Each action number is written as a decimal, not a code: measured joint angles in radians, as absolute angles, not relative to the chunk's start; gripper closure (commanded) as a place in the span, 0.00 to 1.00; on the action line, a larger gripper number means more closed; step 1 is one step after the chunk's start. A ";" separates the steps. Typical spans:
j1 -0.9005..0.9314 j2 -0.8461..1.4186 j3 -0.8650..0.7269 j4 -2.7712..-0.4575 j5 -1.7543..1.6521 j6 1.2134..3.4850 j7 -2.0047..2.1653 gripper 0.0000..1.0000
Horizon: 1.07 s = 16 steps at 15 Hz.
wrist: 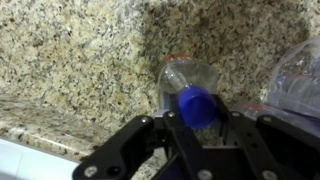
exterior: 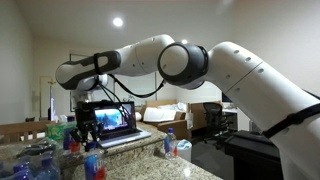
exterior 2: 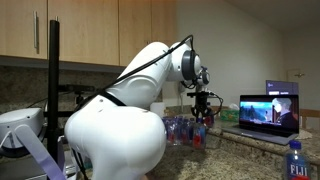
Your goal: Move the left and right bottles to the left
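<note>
The one piece of writing that can be read is the brand name "FIJI", in white capital letters on the blue label of a water bottle (exterior 2: 294, 162). This bottle stands at the lower right corner in an exterior view, on the speckled stone counter (exterior 2: 250, 150) in front of the laptop (exterior 2: 268, 112). The laptop's lit screen shows a coloured picture in both exterior views, but any writing on it is too small to make out. In the wrist view, the clear bottle (wrist: 190, 80) with the blue cap shows only a thin red edge of a label, with no letters legible.
</note>
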<state>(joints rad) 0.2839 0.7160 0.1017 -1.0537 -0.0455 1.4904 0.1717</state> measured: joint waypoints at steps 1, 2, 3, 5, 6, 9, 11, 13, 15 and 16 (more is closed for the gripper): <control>0.288 0.722 0.102 -1.047 -0.045 1.480 0.172 0.87; 0.289 0.728 0.102 -1.044 -0.043 1.479 0.172 0.87; 0.289 0.736 0.102 -1.042 -0.042 1.479 0.172 0.87; 0.290 0.754 0.102 -1.042 -0.041 1.492 0.172 0.87; 0.290 0.761 0.102 -1.038 -0.041 1.500 0.172 0.87; 0.296 0.763 0.102 -1.034 -0.043 1.521 0.172 0.87; 0.303 0.763 0.102 -1.035 -0.044 1.537 0.172 0.87; 0.312 0.763 0.102 -1.036 -0.046 1.556 0.176 0.87; 0.323 0.761 0.101 -1.041 -0.048 1.588 0.186 0.87; 0.328 0.759 0.099 -1.047 -0.051 1.607 0.194 0.87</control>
<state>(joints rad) 0.3281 0.7588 0.0992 -1.0468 -0.0509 1.6066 0.1943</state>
